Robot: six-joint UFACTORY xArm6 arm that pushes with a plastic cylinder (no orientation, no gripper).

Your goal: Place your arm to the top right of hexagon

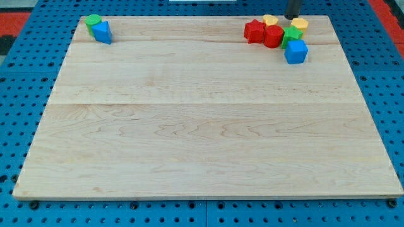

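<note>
My tip point(293, 17) shows at the view's top right, on the far edge of the wooden board point(202, 126). It stands between two yellow blocks: one point(270, 20) to its left and one point(299, 24) just below and to its right, which it is close to or touching. Below them are a red block with a jagged outline point(254, 30), a rounded, many-sided red block point(273, 36), a green star point(291, 34) and a blue cube point(295, 52). I cannot tell for certain which block is the hexagon.
A green block point(93, 21) and a blue block point(102, 31) touch each other at the board's top left corner. Blue pegboard point(19, 94) surrounds the board on all sides.
</note>
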